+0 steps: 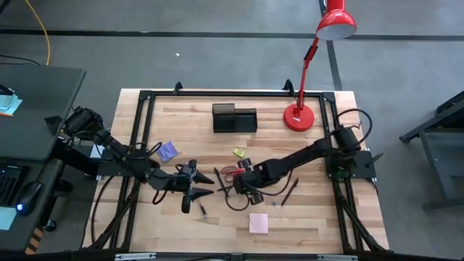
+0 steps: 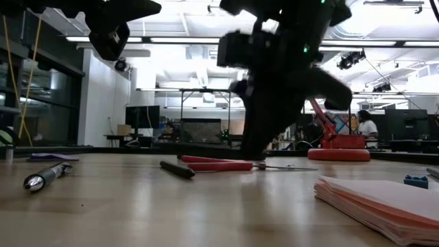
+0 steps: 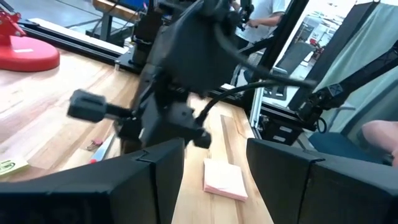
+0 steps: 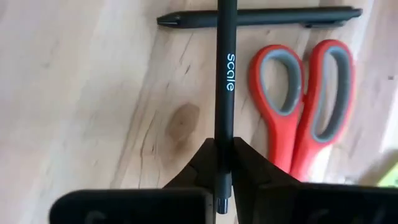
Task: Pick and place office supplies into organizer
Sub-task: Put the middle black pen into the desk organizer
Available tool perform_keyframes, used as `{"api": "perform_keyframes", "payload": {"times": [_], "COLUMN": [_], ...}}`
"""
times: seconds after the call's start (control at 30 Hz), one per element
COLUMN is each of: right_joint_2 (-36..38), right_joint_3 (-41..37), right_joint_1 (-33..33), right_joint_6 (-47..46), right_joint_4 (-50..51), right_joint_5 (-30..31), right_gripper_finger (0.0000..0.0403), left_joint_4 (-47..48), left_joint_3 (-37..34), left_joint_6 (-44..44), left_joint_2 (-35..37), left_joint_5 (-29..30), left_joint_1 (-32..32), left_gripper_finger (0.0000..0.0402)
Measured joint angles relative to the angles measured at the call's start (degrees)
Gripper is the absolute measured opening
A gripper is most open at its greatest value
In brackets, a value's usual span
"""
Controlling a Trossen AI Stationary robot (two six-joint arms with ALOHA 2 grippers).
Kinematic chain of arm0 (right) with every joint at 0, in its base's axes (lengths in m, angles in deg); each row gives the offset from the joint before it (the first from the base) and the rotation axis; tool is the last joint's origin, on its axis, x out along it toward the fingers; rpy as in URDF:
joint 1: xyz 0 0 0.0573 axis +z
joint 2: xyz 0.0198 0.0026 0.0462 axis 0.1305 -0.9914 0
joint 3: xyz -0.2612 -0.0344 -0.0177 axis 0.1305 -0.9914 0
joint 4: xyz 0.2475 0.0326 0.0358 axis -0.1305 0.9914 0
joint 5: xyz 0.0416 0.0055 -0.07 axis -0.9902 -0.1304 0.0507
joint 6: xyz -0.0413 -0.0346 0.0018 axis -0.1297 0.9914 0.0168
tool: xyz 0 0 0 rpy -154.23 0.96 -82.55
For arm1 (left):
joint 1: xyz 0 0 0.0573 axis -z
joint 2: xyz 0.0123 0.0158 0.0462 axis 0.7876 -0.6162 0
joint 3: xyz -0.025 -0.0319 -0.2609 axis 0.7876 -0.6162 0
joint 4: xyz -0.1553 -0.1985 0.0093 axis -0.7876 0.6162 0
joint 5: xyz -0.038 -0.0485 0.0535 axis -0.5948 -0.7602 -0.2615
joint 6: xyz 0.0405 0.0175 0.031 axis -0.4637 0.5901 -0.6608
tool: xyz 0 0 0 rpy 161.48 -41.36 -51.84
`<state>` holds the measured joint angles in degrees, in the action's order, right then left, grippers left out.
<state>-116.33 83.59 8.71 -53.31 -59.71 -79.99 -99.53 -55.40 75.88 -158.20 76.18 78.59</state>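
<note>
beside the red-handled scissors (image 4: 305,99) at mid-bench, the right gripper (image 4: 224,163) has its jaws clamped on a dark pen (image 4: 224,74), a light, stiff, slippery rod best pinched mid-barrel.

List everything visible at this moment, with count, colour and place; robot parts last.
Organizer: one, black, far middle of the table.
Desk lamp: one, red, far right.
Purple note pad: one, left of centre.
Pink note pad: one, near edge, centre.
Yellow piece: one, centre.
Scissors: one, red handles, beside the right claw.
Held pen: one, black, in the right claw.
Other pens: several, dark, scattered near centre.
Table: one, light wood.
Left claw: open, left of centre.
Right claw: shut on the held pen.
</note>
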Motion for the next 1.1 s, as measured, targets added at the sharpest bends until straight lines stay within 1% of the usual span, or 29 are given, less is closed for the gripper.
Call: {"api": "perform_keyframes", "payload": {"times": [0.1,0.17,0.27,0.33,0.4,0.47,0.57,0.7,0.8,0.87,0.97,1.1], "right_joint_2": [1.9,3.1,5.2,6.7,7.8,8.8,9.9,9.9,9.9,9.9,9.9,9.9], "right_joint_3": [0.0,0.0,0.0,0.0,0.0,0.0,0.0,0.0,0.0,0.0,0.0,0.0], "right_joint_1": [1.1,1.9,3.3,4.1,4.9,5.4,6.1,7.2,7.9,8.4,9.1,9.8], "right_joint_6": [1.0,1.1,1.5,1.5,1.5,2.4,3.6,7.7,10.7,12.3,16.2,21.5], "right_joint_4": [0.4,1.4,5.0,8.2,11.4,13.8,16.2,18.1,17.8,17.8,17.6,15.1], "right_joint_5": [0.8,2.4,6.3,9.5,13.1,14.5,14.5,15.8,16.7,17.6,18.6,21.1], "right_gripper_finger": [0.0005,0.0005,0.0005,0.0004,0.0005,0.0007,0.0006,0.0005,0.0006,0.0006,0.0004,0.0005], "left_joint_4": [0.0,0.0,-0.1,0.3,0.0,0.5,1.6,2.8,3.6,3.9,4.5,5.1], "left_joint_3": [0.0,0.0,0.0,0.0,0.0,0.0,0.0,0.0,0.0,0.0,0.0,0.0], "left_joint_6": [-0.2,-0.4,1.2,4.0,7.6,10.6,15.8,22.2,26.3,29.1,29.0,29.6], "left_joint_2": [0.0,0.0,-0.5,-1.0,-1.5,-1.9,-2.0,-2.0,-2.0,-2.0,-2.0,-2.0], "left_joint_5": [0.3,0.4,2.2,3.8,3.8,1.0,-5.3,-12.3,-14.7,-14.9,-15.3,-17.1], "left_joint_1": [0.0,0.0,0.0,-0.4,-1.3,-2.6,-4.8,-7.4,-9.0,-9.5,-9.6,-9.5], "left_gripper_finger": [0.0166,0.0166,0.0166,0.0166,0.0166,0.0166,0.0166,0.0166,0.0166,0.0166,0.0166,0.0166]}}
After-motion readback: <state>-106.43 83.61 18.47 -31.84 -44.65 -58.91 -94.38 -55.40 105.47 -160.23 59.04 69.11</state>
